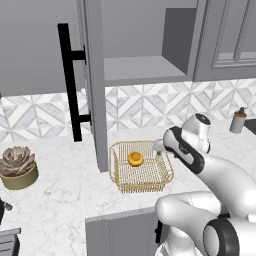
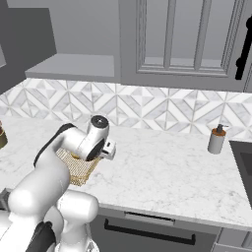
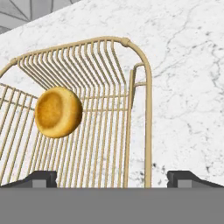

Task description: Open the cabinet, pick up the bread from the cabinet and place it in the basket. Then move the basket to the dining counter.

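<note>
The gold wire basket (image 1: 120, 181) stands on the marble worktop below the cabinet (image 1: 142, 70), whose glass-paned door (image 1: 95, 100) with its black bar handle (image 1: 69, 82) is swung open. Inside the basket lies the bread (image 1: 135, 159), a small round golden bun, also in the hand view (image 3: 58, 112). My gripper (image 1: 159, 146) hovers low at the basket's right side. In the hand view the gripper (image 3: 112, 178) is open, its fingertips (image 3: 40, 178) spread wide to either side of the basket's rim (image 3: 148, 92), with nothing held. The basket (image 2: 78, 171) shows partly behind my arm.
A succulent in a pot (image 1: 17, 167) sits at the left of the worktop. A soap dispenser (image 2: 216, 140) stands at the right by the sink (image 2: 245, 167). Panelled wall cabinets (image 2: 182, 39) hang above. A grey lower front (image 1: 120, 232) juts out by my base.
</note>
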